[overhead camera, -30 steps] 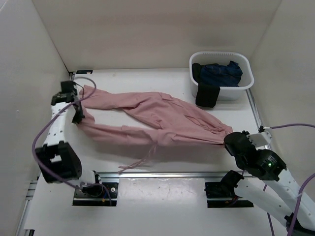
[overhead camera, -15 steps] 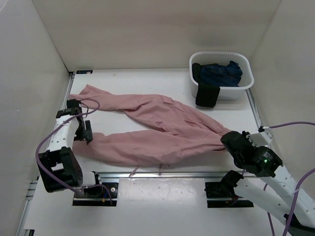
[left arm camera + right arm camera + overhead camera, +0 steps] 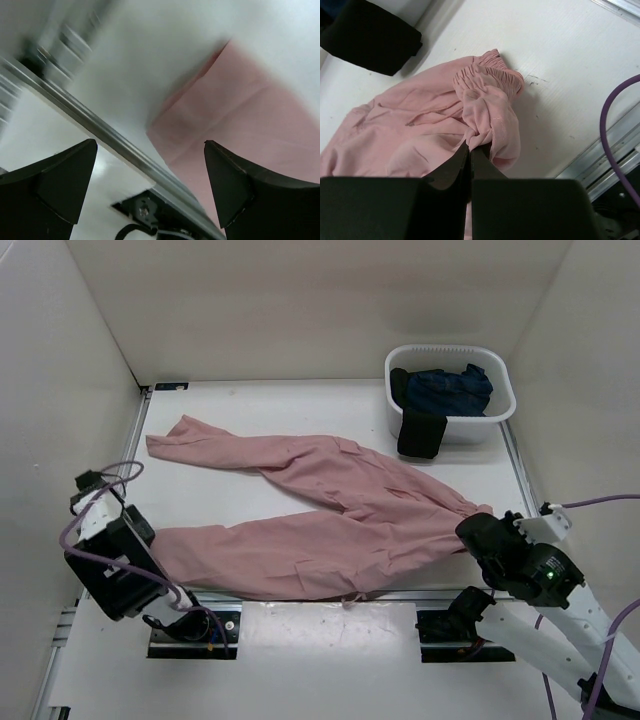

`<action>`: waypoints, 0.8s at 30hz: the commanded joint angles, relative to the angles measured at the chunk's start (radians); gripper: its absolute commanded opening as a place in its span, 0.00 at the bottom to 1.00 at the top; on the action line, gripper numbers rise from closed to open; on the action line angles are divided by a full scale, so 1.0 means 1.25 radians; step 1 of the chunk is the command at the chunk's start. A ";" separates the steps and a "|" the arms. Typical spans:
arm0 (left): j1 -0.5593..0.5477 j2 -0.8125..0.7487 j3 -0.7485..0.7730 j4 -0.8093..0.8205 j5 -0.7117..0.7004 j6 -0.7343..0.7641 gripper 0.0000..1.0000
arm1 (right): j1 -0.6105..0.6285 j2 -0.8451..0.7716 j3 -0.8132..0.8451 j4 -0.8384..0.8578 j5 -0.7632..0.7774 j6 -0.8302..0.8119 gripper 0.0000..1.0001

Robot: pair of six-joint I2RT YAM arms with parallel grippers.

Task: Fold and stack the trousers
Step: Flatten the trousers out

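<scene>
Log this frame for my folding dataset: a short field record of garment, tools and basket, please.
garment: dusty-pink trousers, spread on table, legs pointing left, waist right
left tool: open, empty, above near leg's end
right tool: shut on fabric at the waist
basket: white, far right; holds dark blue garment; black garment draped over front rim

Robot lab cell, white panel walls (image 3: 300,300), white table (image 3: 300,405), aluminium rail (image 3: 105,142) along edge

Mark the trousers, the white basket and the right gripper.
trousers (image 3: 350,490), top view, where the legs meet.
white basket (image 3: 475,432), top view, near wall.
right gripper (image 3: 469,145), right wrist view, between fingertips shut on trousers.
</scene>
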 commanded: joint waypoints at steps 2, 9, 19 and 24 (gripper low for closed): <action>0.028 0.075 -0.092 0.034 0.089 0.000 1.00 | -0.002 0.046 -0.004 -0.006 0.021 -0.065 0.00; 0.028 0.152 -0.035 -0.027 0.222 0.000 0.14 | -0.002 0.135 0.011 0.080 0.038 -0.119 0.00; -0.043 0.190 0.526 -0.209 0.117 0.000 0.14 | -0.002 0.307 0.249 0.187 0.095 -0.384 0.00; -0.154 0.296 0.563 -0.240 0.073 0.000 0.26 | -0.002 0.458 0.282 0.213 0.032 -0.443 0.00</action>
